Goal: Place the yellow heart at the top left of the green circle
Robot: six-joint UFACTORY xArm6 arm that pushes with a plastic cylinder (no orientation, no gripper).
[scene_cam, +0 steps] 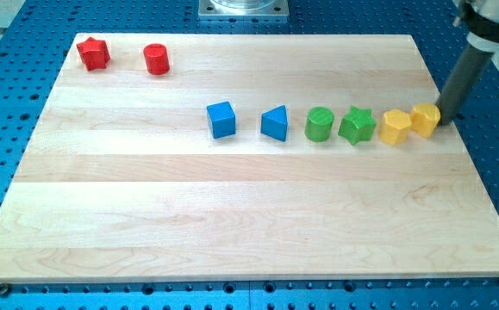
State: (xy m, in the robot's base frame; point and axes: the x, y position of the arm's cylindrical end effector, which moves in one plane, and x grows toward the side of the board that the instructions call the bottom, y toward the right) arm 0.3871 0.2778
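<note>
The blue perforated table (232, 297) is showing along the near edge, and the wooden board (232, 224) is lying flat on it.

Farther in, 6 blocks are sitting in 1 row across the board's middle. From 9 o'clock to 3 o'clock they are running: blue cube (221, 120), blue triangle (275, 123), green circle (319, 124), green star (357, 126), yellow block (395, 127) and yellow heart (426, 118). The cube and triangle are standing apart from each other and from the circle. The circle and star are sitting just beside each other. The star is nearly touching the yellow block, and the yellow block is touching the heart.

The heart is lying at about 3 o'clock from the circle, with the star and the yellow block between them. It is sitting slightly farther back than its neighbour.

My tip (448, 118) is resting on the board at the heart's 3 o'clock side, touching it or very nearly so. The rod is leaning up toward 1 o'clock and running out of the view's top. It is a bare rod with no jaws, so it is gripping nothing and is only pressing sideways against the heart.

At the far side, toward 10 o'clock, a red star (93, 53) and a red cylinder (156, 59) are sitting near each other, well apart from the row. At 12 o'clock, beyond the board, a metal mount (243, 7) is showing.
</note>
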